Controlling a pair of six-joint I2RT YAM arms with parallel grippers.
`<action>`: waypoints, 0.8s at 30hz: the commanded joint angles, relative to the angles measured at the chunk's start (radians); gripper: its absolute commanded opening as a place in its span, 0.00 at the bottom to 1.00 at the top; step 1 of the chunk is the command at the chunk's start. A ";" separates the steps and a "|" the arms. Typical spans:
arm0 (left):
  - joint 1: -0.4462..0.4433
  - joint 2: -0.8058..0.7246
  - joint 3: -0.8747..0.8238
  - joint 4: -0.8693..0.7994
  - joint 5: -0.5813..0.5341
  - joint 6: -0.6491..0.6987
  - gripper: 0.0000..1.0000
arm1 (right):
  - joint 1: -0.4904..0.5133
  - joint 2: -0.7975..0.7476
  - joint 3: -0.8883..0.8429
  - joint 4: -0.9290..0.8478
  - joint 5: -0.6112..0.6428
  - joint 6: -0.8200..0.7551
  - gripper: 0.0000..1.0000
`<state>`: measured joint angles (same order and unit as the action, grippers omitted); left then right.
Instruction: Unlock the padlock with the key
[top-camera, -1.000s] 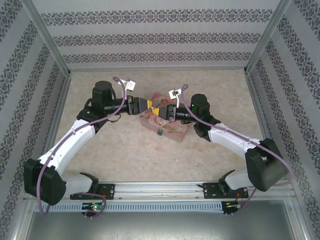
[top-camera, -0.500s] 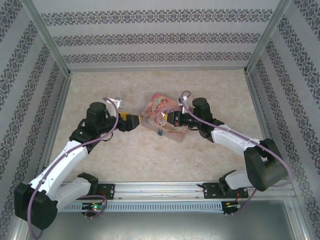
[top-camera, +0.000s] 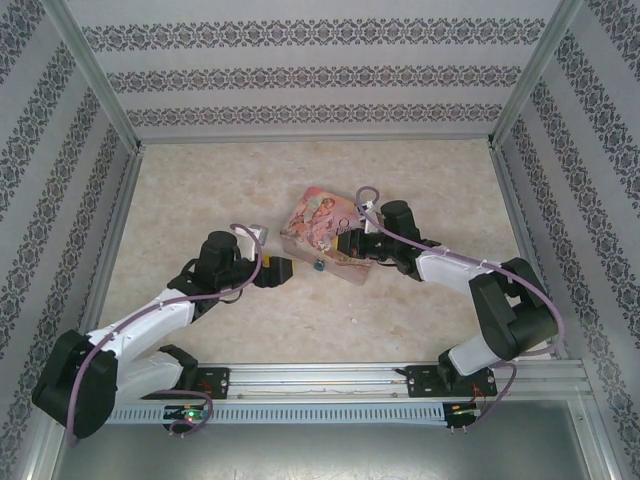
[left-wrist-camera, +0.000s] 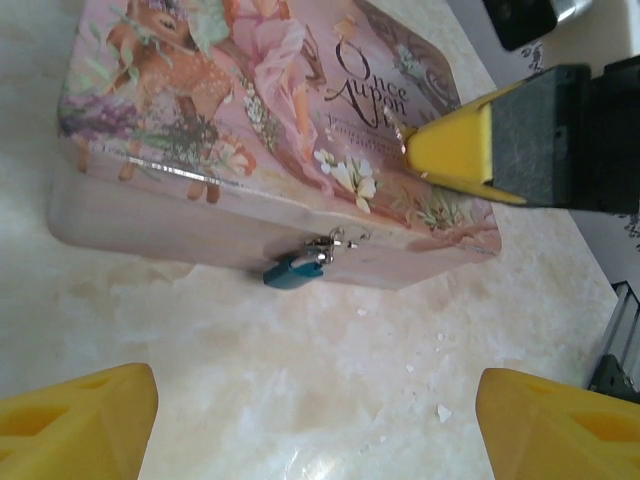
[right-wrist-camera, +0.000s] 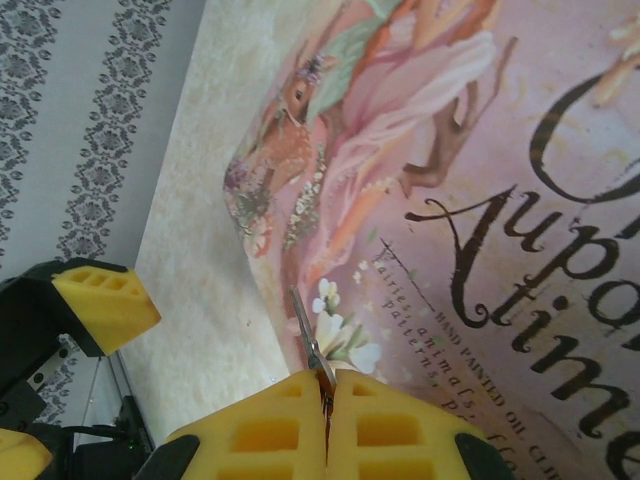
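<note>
The left jaws have backed off the pink illustrated tin (top-camera: 310, 215) and dropped before its front wall, spread wide, facing the tiny blue padlock (left-wrist-camera: 293, 271) hanging there. The right jaws stay clenched on the thin silvery key (right-wrist-camera: 308, 345) above the lid; insertion seems next.

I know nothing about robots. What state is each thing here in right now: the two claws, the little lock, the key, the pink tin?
Pink tin: lid shut, lying flat.
Padlock: hanging from the tin's front clasp, shackle looks closed.
Key: pinched at one end, blade sticking out, not in the padlock.
Right gripper: shut on the key, over the tin's lid.
Left gripper: open wide, empty.
</note>
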<state>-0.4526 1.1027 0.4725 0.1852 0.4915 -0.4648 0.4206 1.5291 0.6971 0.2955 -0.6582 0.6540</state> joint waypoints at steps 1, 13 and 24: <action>-0.016 0.025 -0.017 0.151 -0.015 -0.011 0.83 | -0.006 0.027 -0.017 0.025 0.006 -0.023 0.00; -0.054 0.182 -0.025 0.279 -0.028 0.001 0.76 | 0.010 0.131 0.017 0.005 0.003 -0.060 0.00; -0.105 0.383 0.040 0.377 -0.029 -0.005 0.72 | 0.012 0.136 0.021 -0.018 0.019 -0.080 0.00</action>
<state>-0.5388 1.4471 0.4725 0.4706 0.4656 -0.4721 0.4232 1.6196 0.7330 0.3752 -0.6960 0.6121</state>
